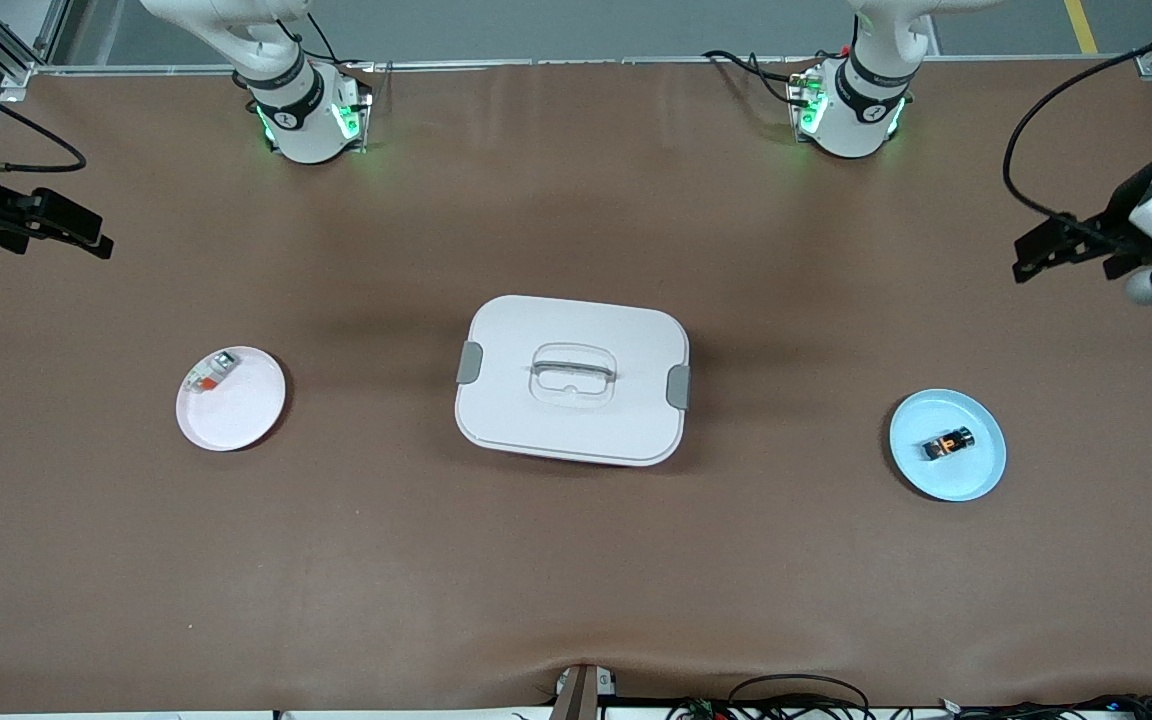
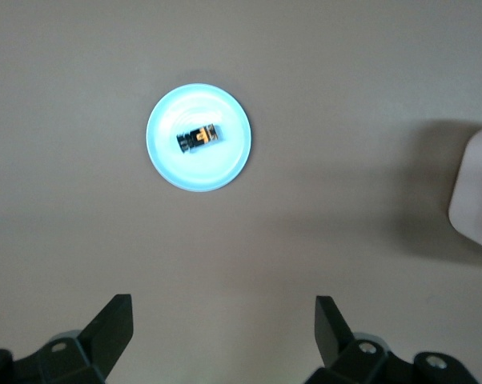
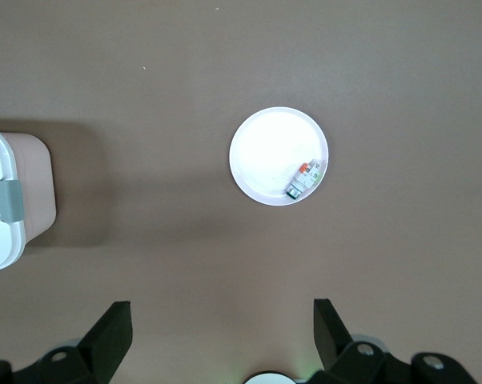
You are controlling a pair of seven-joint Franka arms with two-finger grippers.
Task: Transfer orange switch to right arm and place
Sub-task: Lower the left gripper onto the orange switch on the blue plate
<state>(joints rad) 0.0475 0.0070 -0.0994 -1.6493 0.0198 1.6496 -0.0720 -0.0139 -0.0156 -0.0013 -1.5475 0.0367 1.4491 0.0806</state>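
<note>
Job not started; orange switch (image 1: 947, 443) lies on blue plate (image 1: 976, 480) at left arm's end of worktop; left pincer (image 1: 1036, 250) up high, fingers apart, empty; right pincer (image 1: 86, 240) waits, fingers apart; pickup, handover, placing all left.

arms: white w/ black bands | bases: green LEDs (both) | jaws: black | cables: black

Lidded white box (image 1: 572, 380) mid-table between 2 plates, open tabletop (image 1: 576, 560) around
</note>
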